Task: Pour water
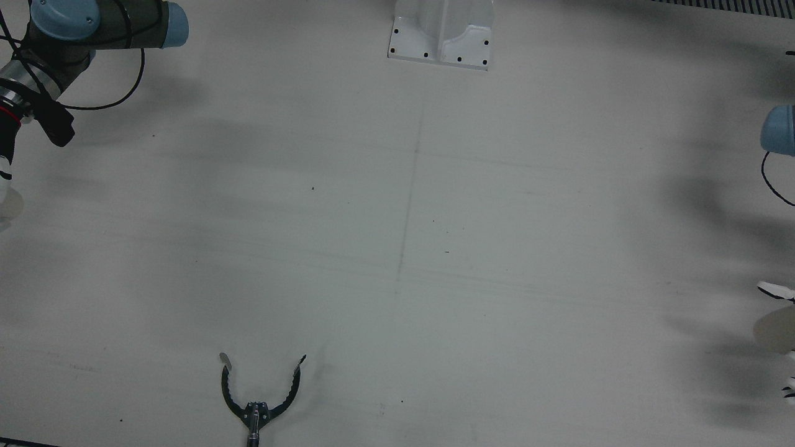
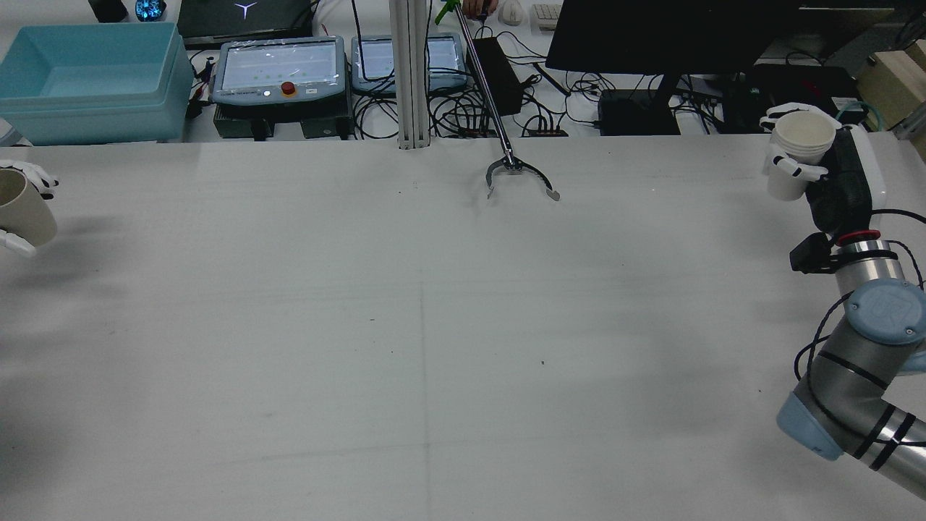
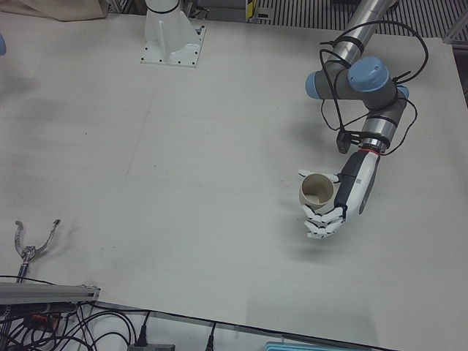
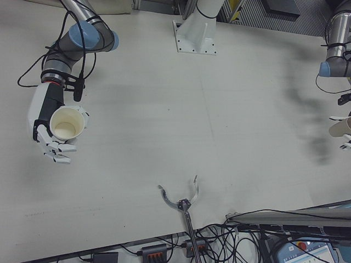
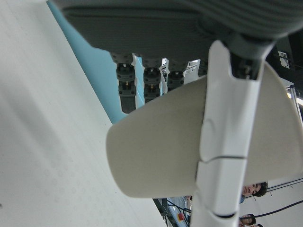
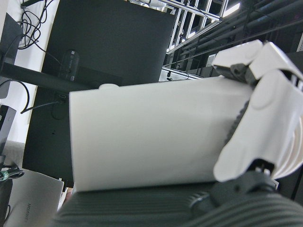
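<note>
L robot hand (image 3: 330, 207) grips beige cup (image 3: 317, 190), R robot hand (image 4: 50, 130) white cup (image 4: 66, 123) — opposite table (image 2: 434, 325) edges

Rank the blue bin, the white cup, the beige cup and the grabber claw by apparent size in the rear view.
1. Blue bin, clearly largest.
2. White cup in the right hand.
3. Grabber claw, wide but thin.
Unranked: beige cup in the left hand, cut off by the frame edge.
</note>
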